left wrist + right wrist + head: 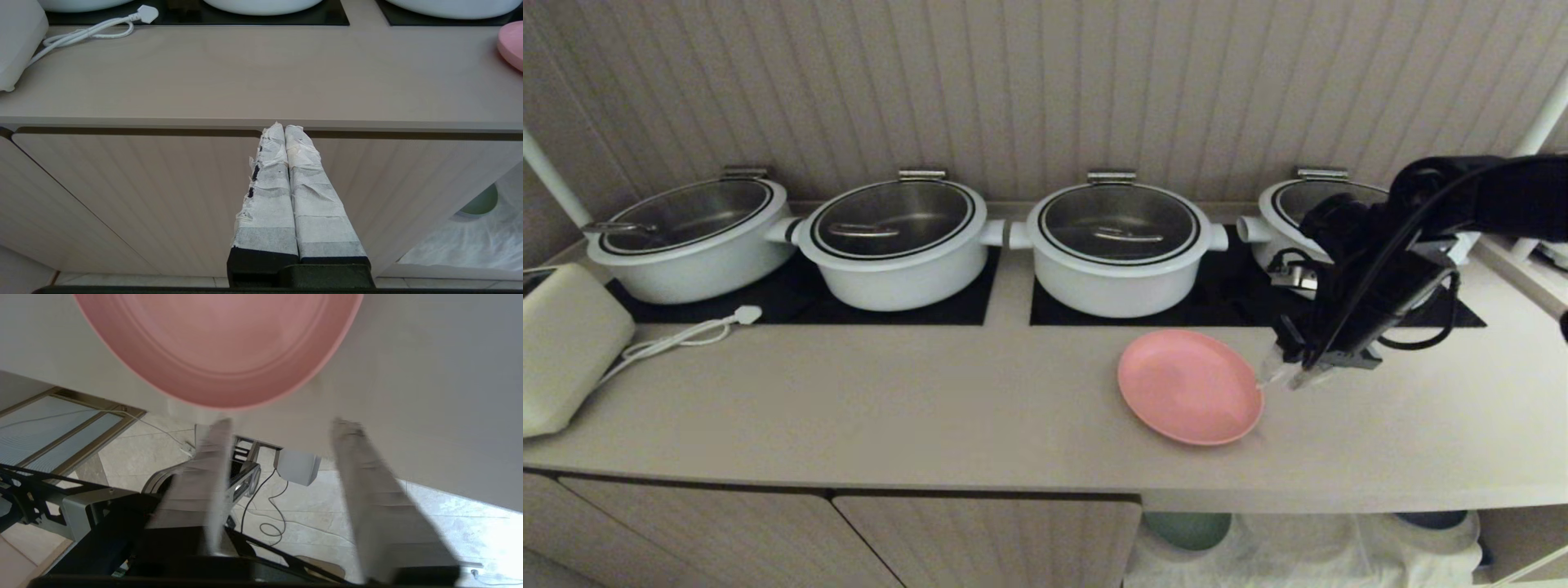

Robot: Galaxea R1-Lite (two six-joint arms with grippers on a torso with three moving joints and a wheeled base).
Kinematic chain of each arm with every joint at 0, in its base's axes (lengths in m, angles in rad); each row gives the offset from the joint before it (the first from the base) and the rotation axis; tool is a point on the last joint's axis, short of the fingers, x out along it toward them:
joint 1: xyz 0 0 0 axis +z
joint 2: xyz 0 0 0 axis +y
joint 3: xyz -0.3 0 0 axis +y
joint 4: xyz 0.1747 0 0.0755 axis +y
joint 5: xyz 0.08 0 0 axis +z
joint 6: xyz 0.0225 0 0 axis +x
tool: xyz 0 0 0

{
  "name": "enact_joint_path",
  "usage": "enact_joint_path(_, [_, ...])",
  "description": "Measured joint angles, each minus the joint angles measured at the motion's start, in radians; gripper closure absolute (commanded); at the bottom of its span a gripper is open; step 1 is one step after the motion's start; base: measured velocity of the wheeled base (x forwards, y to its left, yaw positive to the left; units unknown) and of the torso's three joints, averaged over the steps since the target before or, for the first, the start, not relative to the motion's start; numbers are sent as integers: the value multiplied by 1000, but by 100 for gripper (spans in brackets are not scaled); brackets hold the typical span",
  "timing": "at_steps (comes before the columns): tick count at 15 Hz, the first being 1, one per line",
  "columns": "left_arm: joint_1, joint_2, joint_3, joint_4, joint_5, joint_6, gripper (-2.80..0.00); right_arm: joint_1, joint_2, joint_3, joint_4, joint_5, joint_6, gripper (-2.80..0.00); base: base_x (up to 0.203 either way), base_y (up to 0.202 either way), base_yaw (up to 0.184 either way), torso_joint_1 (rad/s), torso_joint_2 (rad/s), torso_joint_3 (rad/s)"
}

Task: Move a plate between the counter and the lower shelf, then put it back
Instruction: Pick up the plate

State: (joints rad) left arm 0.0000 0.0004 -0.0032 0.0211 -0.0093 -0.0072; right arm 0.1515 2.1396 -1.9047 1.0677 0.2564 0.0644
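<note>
Head looks down on counter (931, 408); all views share plate (1190, 386).

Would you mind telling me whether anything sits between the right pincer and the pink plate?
Nothing visible does: the right pincer, open, is just off the rim of the plate on the counter.

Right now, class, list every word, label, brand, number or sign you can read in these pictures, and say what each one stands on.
None: no readable text in any view.
The white pots, the pink plate, the counter and the pale appliance at its left end show no lettering.
</note>
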Motion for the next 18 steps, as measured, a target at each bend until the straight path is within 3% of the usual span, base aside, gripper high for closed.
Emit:
enact_joint_path(5, [0, 0, 0, 0, 0, 0, 0, 0, 43, -35, 5, -2, -50, -280, 0, 0, 0, 0, 0, 0])
enact_joint_path(14, [0, 0, 0, 0, 0, 0, 0, 5, 109, -42, -8, -8, -63, -280, 0, 0, 0, 0, 0, 0])
enact_joint_path(18, [0, 0, 0, 0, 0, 0, 0, 16, 142, -44, -45, -57, -62, -280, 0, 0, 0, 0, 0, 0])
